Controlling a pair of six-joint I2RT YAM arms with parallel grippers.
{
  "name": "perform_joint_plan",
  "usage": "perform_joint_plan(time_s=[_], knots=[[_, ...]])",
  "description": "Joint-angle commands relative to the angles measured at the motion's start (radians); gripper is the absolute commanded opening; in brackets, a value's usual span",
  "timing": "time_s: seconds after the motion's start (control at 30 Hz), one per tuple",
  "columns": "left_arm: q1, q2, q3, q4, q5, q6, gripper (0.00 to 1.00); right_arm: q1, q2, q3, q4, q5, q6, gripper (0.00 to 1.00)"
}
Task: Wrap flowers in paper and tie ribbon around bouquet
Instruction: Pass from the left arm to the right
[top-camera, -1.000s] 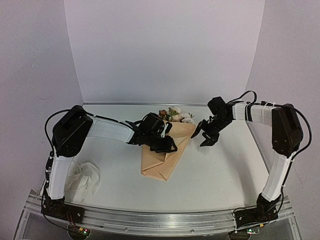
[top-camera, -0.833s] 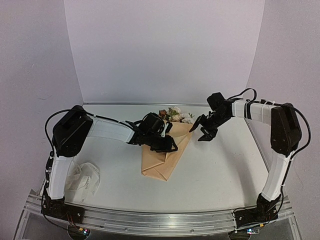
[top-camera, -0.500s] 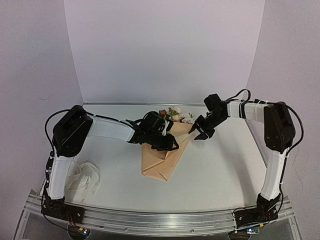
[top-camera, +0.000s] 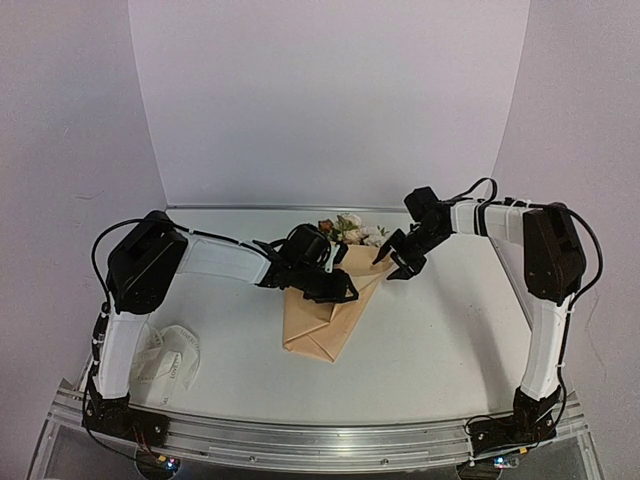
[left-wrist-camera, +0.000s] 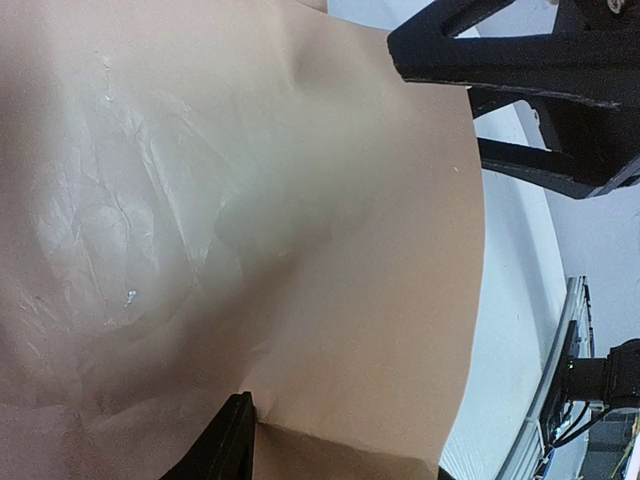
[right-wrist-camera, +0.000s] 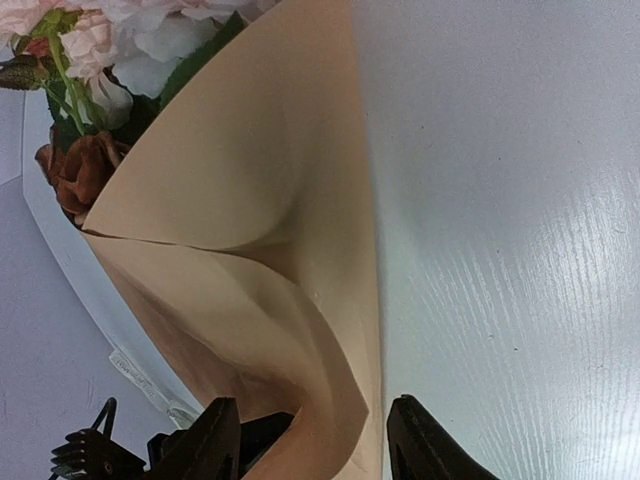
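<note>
The paper (top-camera: 325, 318) lies folded into a cone around the flowers (top-camera: 352, 230), whose white, peach and brown heads show at its far, wide end. Together they form the bouquet, lying mid-table. My left gripper (top-camera: 328, 283) sits on the cone's upper left. In its wrist view the paper (left-wrist-camera: 250, 200) fills the frame and a fold runs between the jaws, which stand open. My right gripper (top-camera: 393, 263) is open at the cone's right edge. In the right wrist view its fingers (right-wrist-camera: 215, 445) straddle the paper's loose flap (right-wrist-camera: 340, 400). The ribbon (top-camera: 166, 358) lies bunched at near left.
A white backdrop stands behind the table and walls close in on both sides. The metal rail (top-camera: 320, 440) with the arm bases runs along the near edge. Bare white tabletop (top-camera: 440, 340) stretches to the right of the cone.
My right gripper has moved left and slightly away, from beside the bouquet to its right edge, with the flap now between its jaws. The left gripper and the cone have stayed put.
</note>
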Motion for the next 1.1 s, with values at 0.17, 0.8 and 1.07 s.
perform_joint_plan(time_s=[0.17,0.8,1.07], knots=[[-0.002,-0.005,0.025,0.037,0.011,0.014,0.38,0.021,-0.015,0.038,0.001,0.021,-0.008,0.43],[0.027,-0.291,-0.237,0.066,0.041,0.076,0.59,0.024,0.131,0.161,-0.004,0.002,-0.177,0.0],[0.051,-0.345,-0.38,-0.032,0.084,0.132,0.36,0.032,0.103,0.129,0.028,0.023,-0.196,0.0]])
